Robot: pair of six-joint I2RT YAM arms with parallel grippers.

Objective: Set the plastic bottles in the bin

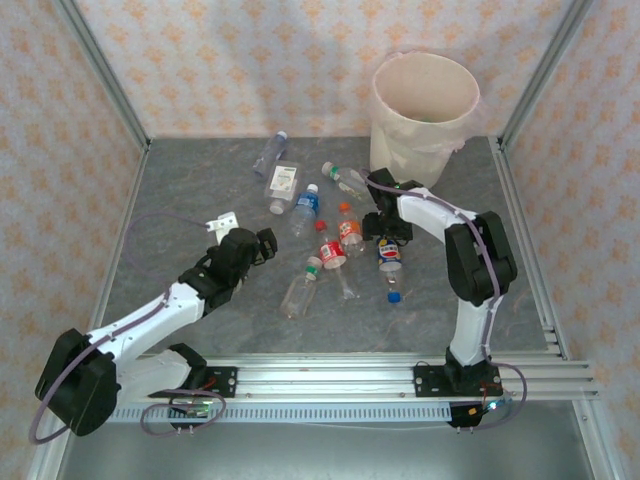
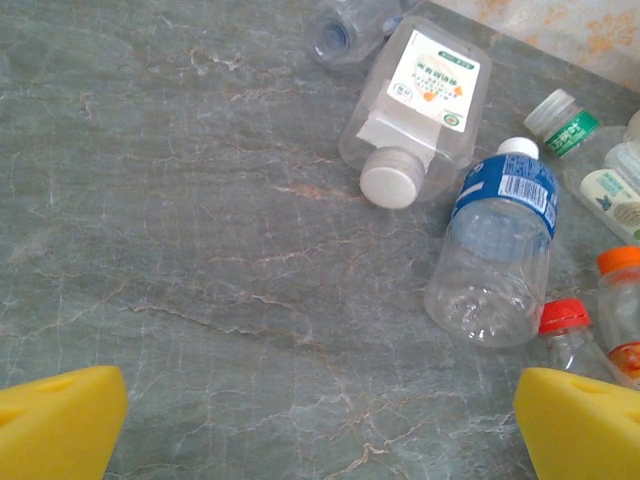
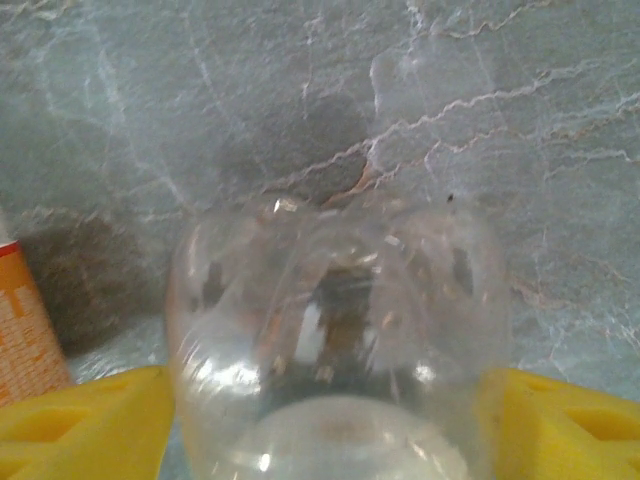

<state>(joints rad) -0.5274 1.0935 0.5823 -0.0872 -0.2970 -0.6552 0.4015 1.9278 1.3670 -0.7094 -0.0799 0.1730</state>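
Left arm [image 1: 150, 315] lies low, stretched from its base at 7 o'clock toward the centre of the table [image 1: 190, 190]. Left pincer [image 1: 264, 243] released, yellow fingers [image 2: 60, 425] spread wide over bare table, nothing between them. Ahead of it at 1 o'clock in the wrist view: blue-label bottle [image 2: 495, 250] and a flat white-cap bottle [image 2: 420, 110], both lying down, just beside each other. Right arm [image 1: 480, 260] stands up from 5 o'clock, elbow high, forearm reaching toward 10 o'clock, wrist bent down. Right pincer [image 1: 388, 238] points down onto a blue-cap bottle [image 1: 390, 258] lying right of centre. In its wrist view the bottle's clear base sits between both pads [image 3: 85, 420], which are at or against its sides; can't tell whether it's clenched. Orange-label bottle [image 3: 25, 320] just beside at 9 o'clock. Other bottles [image 1: 300, 290] scattered mid-table, lying down. Bin [image 1: 400, 140] upright at the table's 1 o'clock corner, near the right arm's wrist, well apart from the left pincer.
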